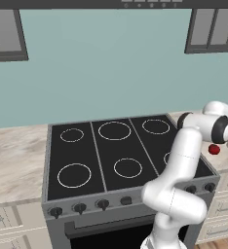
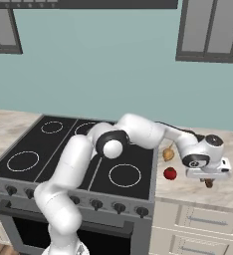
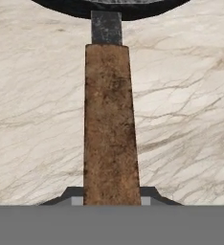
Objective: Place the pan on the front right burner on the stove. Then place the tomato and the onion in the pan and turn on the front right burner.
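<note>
Hand view: the pan (image 3: 109, 5) lies on the pale marble counter (image 3: 37, 119), and its brown handle (image 3: 110, 124) runs down between the gripper (image 3: 111, 198) fingertips, which sit close on either side, apparently clamped on it for carrying to the stove (image 2: 88, 149). Right base view: tomato (image 2: 170, 173) and onion (image 2: 168, 154) rest on the counter just right of the front right burner (image 2: 124, 175).

Stove (image 2: 63, 149) top bare, all rings open, front right burner (image 2: 125, 175) free to reach. Arm stretches across the stove's right side toward the marble counter (image 2: 188, 191). Tomato (image 2: 170, 173) and onion (image 2: 168, 154) sit close together on counter between burner and gripper (image 2: 208, 180). Pan (image 3: 109, 7) handle fills the gap between the fingertips.
</note>
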Robot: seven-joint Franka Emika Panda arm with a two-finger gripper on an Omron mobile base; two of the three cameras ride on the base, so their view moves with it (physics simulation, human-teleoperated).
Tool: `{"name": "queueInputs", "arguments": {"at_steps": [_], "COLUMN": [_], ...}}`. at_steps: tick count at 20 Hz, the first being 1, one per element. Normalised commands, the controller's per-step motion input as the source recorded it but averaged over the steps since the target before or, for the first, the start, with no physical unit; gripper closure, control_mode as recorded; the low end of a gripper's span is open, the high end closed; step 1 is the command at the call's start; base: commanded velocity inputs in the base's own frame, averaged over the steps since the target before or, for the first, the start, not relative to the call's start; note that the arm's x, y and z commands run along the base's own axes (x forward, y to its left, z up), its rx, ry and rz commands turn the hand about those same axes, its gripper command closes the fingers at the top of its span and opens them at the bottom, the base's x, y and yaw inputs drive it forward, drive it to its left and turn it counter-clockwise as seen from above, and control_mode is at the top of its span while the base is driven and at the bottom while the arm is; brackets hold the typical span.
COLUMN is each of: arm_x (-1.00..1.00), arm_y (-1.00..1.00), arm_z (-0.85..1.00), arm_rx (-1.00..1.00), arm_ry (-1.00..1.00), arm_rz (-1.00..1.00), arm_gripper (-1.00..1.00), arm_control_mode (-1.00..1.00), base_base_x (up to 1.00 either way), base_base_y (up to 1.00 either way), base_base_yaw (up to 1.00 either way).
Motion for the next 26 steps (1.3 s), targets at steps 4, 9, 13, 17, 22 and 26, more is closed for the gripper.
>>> {"name": "queueInputs", "arguments": {"at_steps": [4,9,13,17,22,26], "arm_x": [-0.17,-0.27,-0.38,-0.52,-0.58,-0.57], "arm_y": [0.0,0.0,0.02,0.09,0.19,0.38], "arm_z": [0.38,0.46,0.35,0.32,0.36,0.28], "arm_rx": [0.0,-0.01,-0.02,-0.07,-0.08,-0.09], "arm_ry": [-0.15,-0.12,-0.04,-0.06,-0.07,-0.02], "arm_rz": [0.0,0.0,0.02,0.02,0.06,0.1], "arm_gripper": [1.0,1.0,1.0,1.0,1.0,1.0], "arm_control_mode": [-1.0,-1.0,-1.0,-1.0,-1.0,-1.0], "base_base_x": [0.0,0.0,0.0,0.0,0.0,0.0], "base_base_y": [0.0,0.0,0.0,0.0,0.0,0.0], "base_base_yaw": [0.0,0.0,0.0,0.0,0.0,0.0]}}
